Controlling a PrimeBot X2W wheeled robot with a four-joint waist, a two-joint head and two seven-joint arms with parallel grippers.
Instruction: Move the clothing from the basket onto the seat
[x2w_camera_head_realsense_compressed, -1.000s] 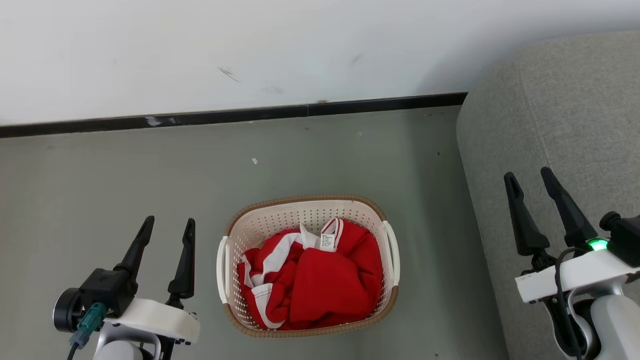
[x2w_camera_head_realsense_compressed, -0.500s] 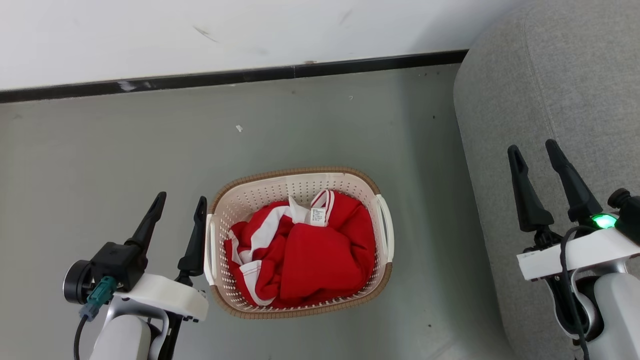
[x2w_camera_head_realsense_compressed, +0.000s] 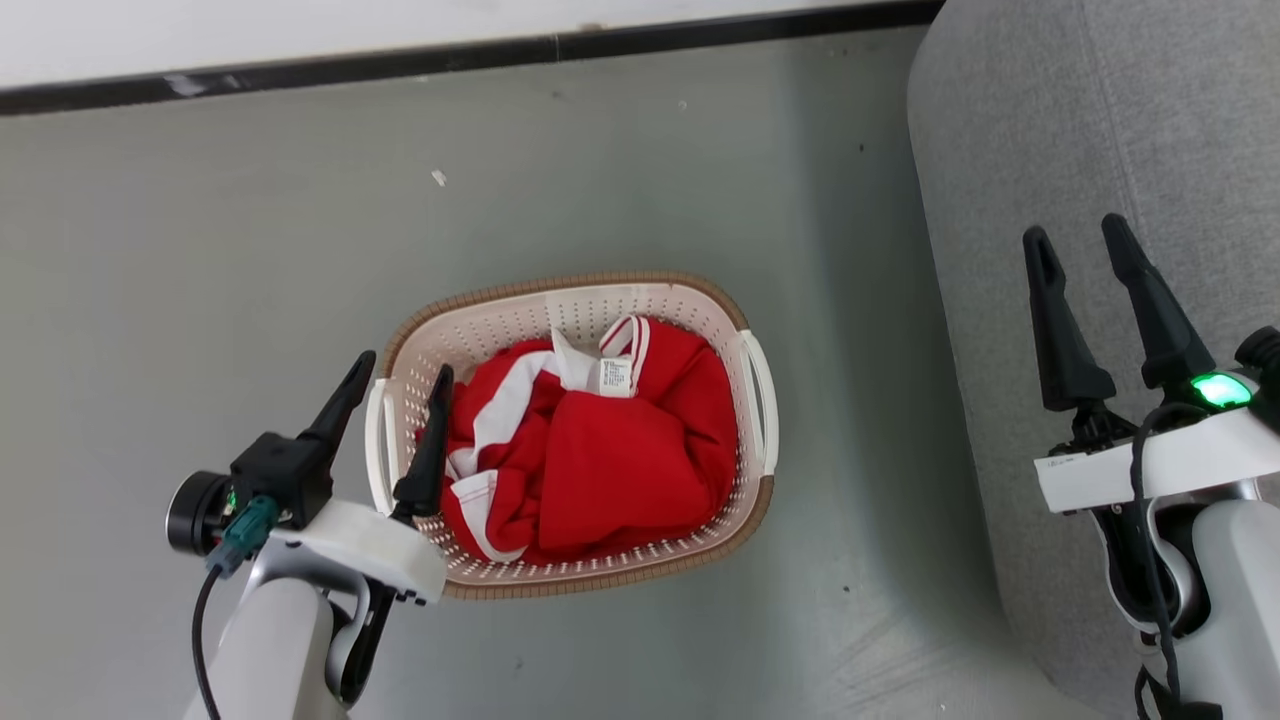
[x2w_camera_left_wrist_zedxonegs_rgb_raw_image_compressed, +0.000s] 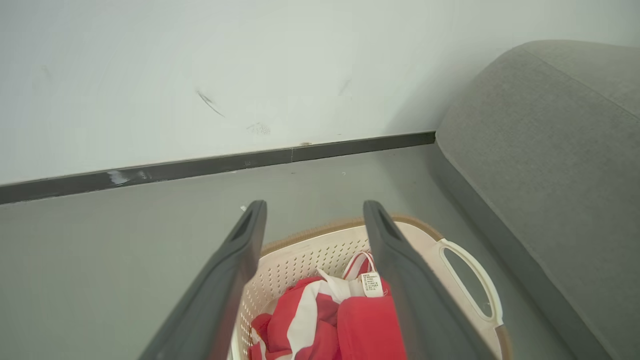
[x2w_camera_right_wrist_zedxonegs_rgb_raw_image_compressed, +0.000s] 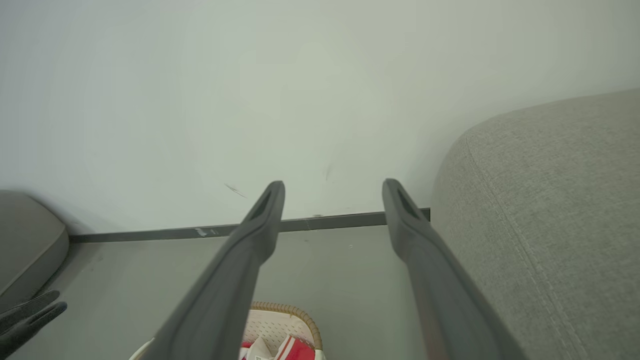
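Head view: crumpled red clothing (x2w_camera_head_realsense_compressed: 610, 460) (white-striped) fills oval perforated basket (x2w_camera_head_realsense_compressed: 490, 325).

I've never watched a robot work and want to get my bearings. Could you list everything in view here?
clothing: one crumpled heap, number of pieces unclear, bright red with white stripes, inside the basket
care tag: one, white, on top of the heap
basket: one, cream with a brown rim, on the floor
seat: one, grey fabric, right of the basket
floor: grey, under the basket
skirting strip: one, dark, where the floor meets the wall
wall: white, scuffed, behind it all
left pincer: one, dark fingers, open, above the basket's left rim
right pincer: one, dark fingers, open, over the seat
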